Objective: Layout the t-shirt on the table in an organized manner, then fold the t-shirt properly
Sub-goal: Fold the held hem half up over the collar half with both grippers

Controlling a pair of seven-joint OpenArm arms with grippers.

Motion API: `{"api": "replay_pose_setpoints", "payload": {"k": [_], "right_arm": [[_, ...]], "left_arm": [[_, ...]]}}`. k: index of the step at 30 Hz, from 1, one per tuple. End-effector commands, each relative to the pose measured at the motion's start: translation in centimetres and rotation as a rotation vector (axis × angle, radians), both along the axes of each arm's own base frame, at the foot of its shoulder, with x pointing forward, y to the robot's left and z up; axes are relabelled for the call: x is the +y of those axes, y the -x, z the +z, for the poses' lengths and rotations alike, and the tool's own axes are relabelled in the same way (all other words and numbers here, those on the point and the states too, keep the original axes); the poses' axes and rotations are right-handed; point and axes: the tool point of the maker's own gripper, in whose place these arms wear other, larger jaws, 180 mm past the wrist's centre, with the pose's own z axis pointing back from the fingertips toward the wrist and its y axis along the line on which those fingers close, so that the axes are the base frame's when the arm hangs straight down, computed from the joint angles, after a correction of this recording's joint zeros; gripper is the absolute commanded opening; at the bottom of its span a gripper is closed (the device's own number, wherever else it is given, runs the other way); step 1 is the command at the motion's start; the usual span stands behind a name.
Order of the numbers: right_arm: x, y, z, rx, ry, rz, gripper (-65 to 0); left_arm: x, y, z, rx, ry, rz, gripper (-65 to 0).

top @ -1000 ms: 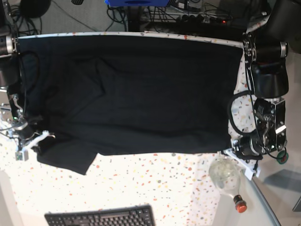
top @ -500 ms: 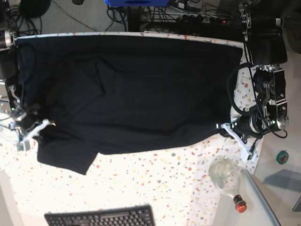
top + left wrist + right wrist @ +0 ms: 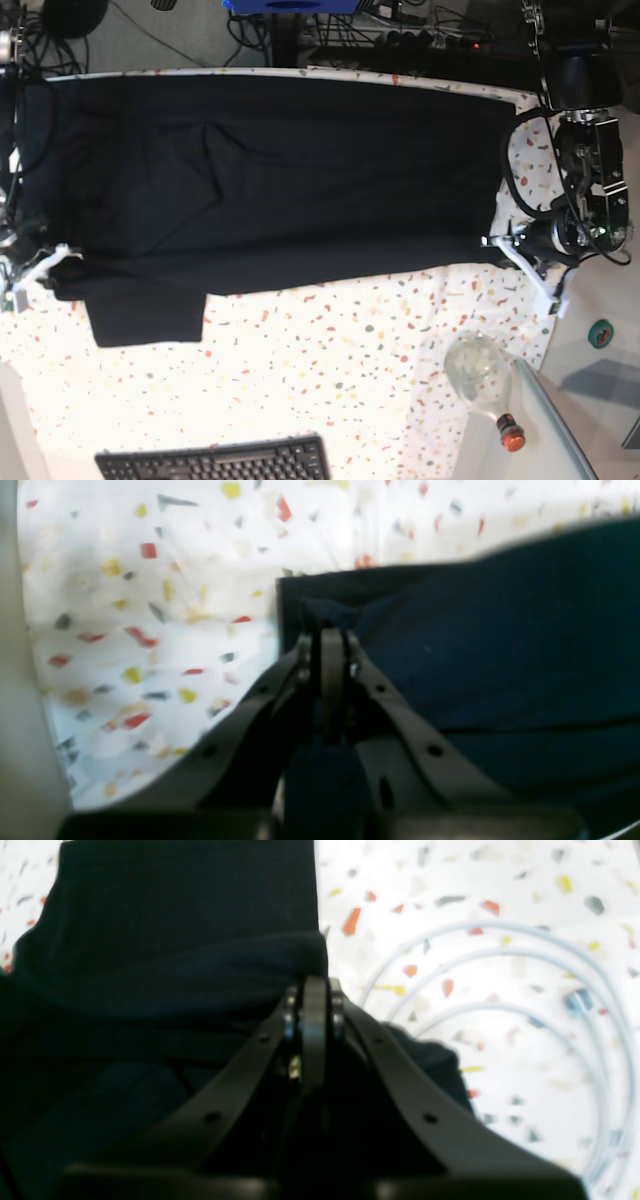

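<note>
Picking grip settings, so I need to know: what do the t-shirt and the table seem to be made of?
The t-shirt looks like soft matte black knit cloth, probably cotton: it creases and bunches where the left gripper pinches it. The table looks hard and smooth, white with coloured terrazzo-style flecks; printed laminate or real stone, I cannot tell.

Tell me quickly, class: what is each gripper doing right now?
Left gripper: shut on the t-shirt, at a corner.
Right gripper: shut on the t-shirt's edge.
</note>
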Motion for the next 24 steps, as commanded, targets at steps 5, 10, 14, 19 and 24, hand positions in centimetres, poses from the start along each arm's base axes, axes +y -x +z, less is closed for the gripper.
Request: {"api": "replay_pose_setpoints", "payload": {"k": [5,10,14,19,24], "right_arm": [[0.1,-1.4,3.1,-0.063,0.02,0.032,-65.0],[0.5,0.5,1.8,0.01,0.026,0.048,-65.0],[-0.2,2.1,1.9,0.024,0.016,0.01,-65.0],[-0.8,4.8,1.3,0.101,0.023,-0.011,-65.0],[0.3,7.5,0.7,0.116,0.008,-0.014,-65.0]], "left_arm": [[0.7,-0.8,1.6,-0.053,-0.033,-0.083,-65.0],[0.8,0.6,0.4,-0.019,-0.033,-0.084,-65.0],[1.3,1.8,-0.2,0.007,-0.048,-0.086,-65.0],[1.9,2.8,-0.7,0.03,-0.064,-0.087,-65.0],[1.9,3.0,-0.9,0.02,-0.062,-0.083,-65.0]]}}
